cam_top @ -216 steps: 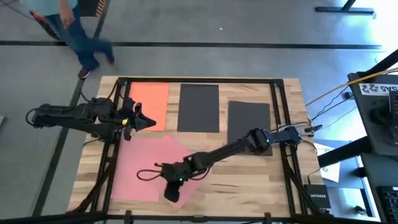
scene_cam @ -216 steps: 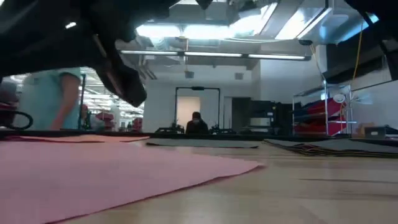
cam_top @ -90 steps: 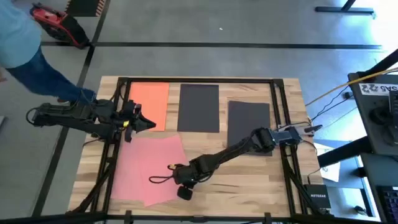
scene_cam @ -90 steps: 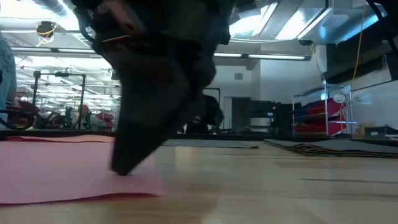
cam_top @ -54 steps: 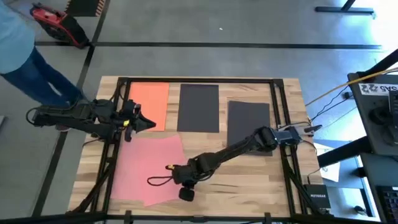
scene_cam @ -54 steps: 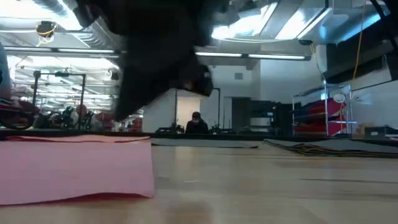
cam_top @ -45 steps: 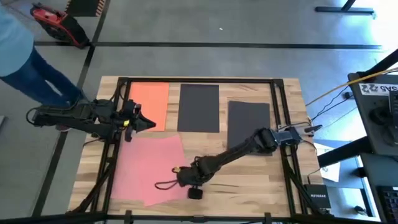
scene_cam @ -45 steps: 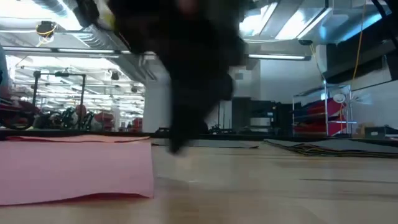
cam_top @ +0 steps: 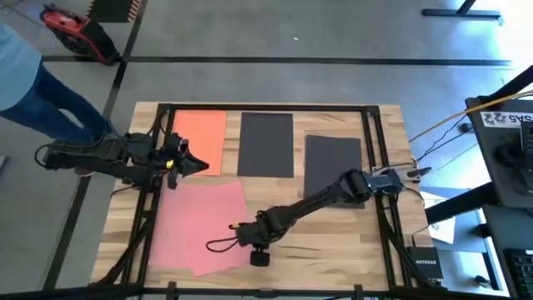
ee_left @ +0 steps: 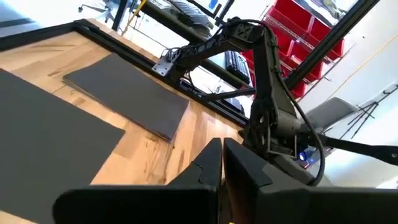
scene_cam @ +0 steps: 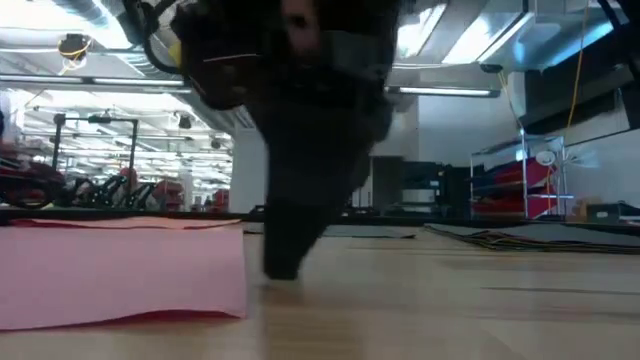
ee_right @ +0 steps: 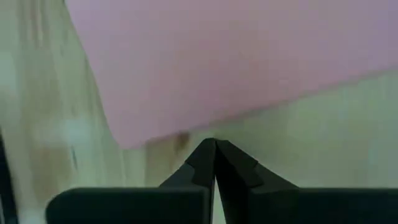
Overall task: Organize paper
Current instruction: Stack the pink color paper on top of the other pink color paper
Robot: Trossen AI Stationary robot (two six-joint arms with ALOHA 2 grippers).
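Fingertips of the right pincer (ee_right: 215, 155) were pressed together with nothing between them, hovering over bare wood just beside the corner of the thin pink paper sheet (ee_right: 236, 56). Seen from above, that right pincer (cam_top: 259, 255) sat near the front of the pale wooden worktop (cam_top: 333, 250), at the right edge of the pink sheet (cam_top: 200, 225), which lay flat on the front-left part. The left pincer (cam_top: 198, 166) waited at the left side, its tip over the edge of the flat orange paper sheet (cam_top: 202, 133) at the back left; its fingers (ee_left: 211, 163) were closed, holding nothing. Two flat black paper sheets lay farther right: one (cam_top: 266, 143) beside the orange sheet, the other (cam_top: 331, 162) near the right edge. A person's legs in jeans (cam_top: 52, 98) stood on the floor beyond the back-left corner.
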